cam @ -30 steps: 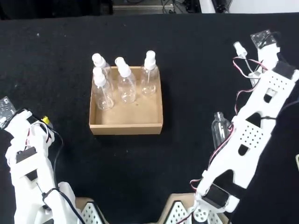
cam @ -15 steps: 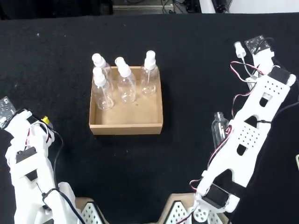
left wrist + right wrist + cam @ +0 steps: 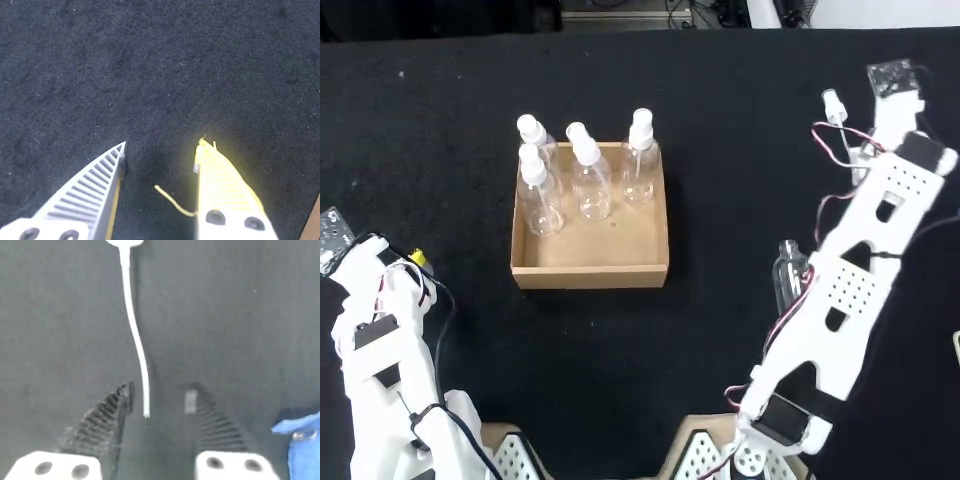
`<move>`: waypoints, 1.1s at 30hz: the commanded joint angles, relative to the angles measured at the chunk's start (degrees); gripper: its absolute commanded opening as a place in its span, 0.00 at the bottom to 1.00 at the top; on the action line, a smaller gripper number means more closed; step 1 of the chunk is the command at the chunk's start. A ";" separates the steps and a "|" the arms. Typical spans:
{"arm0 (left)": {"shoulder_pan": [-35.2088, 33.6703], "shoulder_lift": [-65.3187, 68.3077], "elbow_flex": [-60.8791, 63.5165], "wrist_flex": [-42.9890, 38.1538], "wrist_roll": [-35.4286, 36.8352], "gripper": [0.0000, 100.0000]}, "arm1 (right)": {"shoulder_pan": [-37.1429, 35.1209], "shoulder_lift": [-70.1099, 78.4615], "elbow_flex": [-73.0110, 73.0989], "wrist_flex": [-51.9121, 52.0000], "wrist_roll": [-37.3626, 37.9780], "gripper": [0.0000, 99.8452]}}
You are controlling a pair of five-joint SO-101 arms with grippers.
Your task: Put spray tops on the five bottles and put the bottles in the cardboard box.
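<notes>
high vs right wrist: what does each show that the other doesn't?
High: box with four capped bottles in it, an uncapped bottle standing outside it. Right wrist: dip tube ending between the fingers of the open right gripper, a blue part at the edge. Both: the loose spray top, black table.

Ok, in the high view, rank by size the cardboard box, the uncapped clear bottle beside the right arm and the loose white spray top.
Brown cardboard box, largest
Uncapped clear plastic bottle, partly hidden
Loose white spray top, smallest
</notes>
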 commanded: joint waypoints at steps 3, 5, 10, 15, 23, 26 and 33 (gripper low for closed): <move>0.22 -1.67 -0.84 -1.23 -0.44 0.20 | -4.84 -5.85 4.18 -9.05 -3.60 0.29; 0.22 -1.67 -0.84 -1.23 -0.44 0.20 | -5.71 -5.85 7.43 -13.01 -7.56 0.29; 0.22 -1.67 -0.75 -1.23 -0.44 0.20 | -7.38 -5.85 16.31 -23.56 -12.40 0.29; 0.13 -1.67 -0.75 -1.23 -0.44 0.20 | -8.35 -5.85 23.87 -33.58 -12.48 0.29; 0.40 -1.67 -0.75 -1.23 -0.44 0.20 | -9.41 -5.85 29.05 -37.01 -12.48 0.01; 0.31 -1.67 -0.75 -1.23 -0.44 0.20 | -9.05 -6.29 28.53 -33.58 -12.48 0.01; 0.48 -1.67 -0.75 -1.23 -0.44 0.20 | -9.67 -6.99 20.44 -17.76 -13.27 0.01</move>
